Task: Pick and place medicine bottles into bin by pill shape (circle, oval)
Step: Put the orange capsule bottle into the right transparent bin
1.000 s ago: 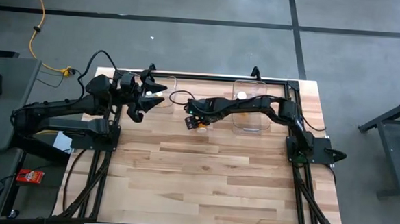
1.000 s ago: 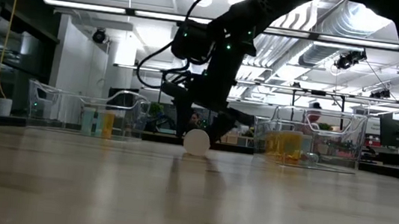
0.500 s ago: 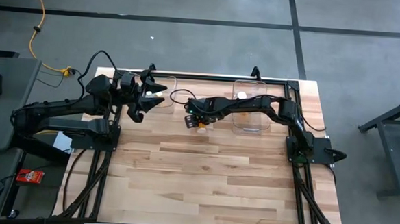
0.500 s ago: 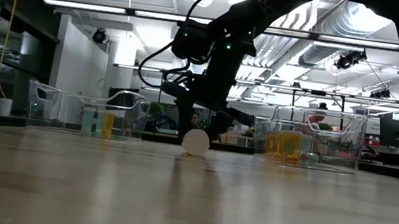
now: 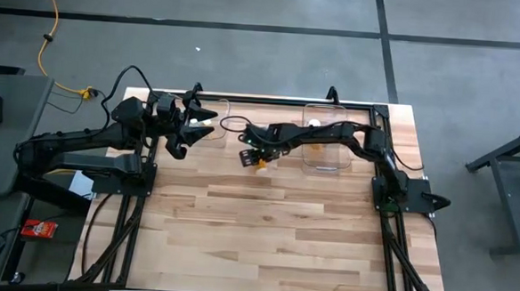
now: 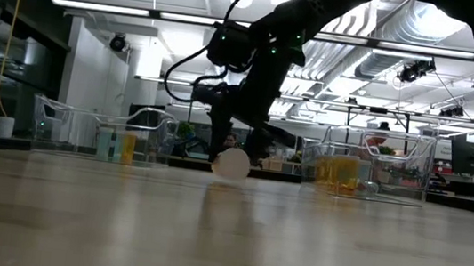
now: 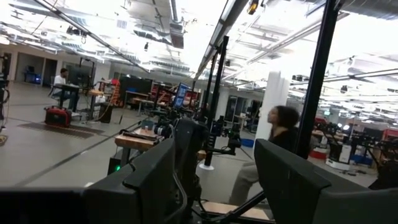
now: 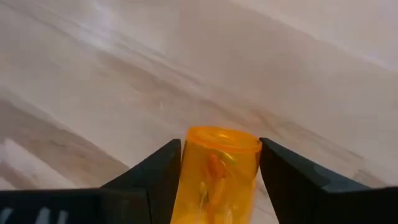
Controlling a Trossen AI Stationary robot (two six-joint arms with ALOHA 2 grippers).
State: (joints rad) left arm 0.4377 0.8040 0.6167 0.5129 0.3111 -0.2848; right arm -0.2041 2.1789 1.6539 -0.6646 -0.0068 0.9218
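Right now the right claw (image 8: 217, 180) pinches a small orange plastic medicine bottle with a white cap (image 8: 214, 174) at mid-far wooden surface (image 5: 282, 227), fingers flanking its sides for lifting toward the clear plastic bins (image 5: 324, 140); left claw (image 5: 189, 128) waits spread at far left.

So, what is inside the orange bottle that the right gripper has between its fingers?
In the right wrist view the orange bottle sits between the right gripper's fingers. Orange shapes show through its wall, likely pills, but their shape cannot be told. Its cap end is hidden there.
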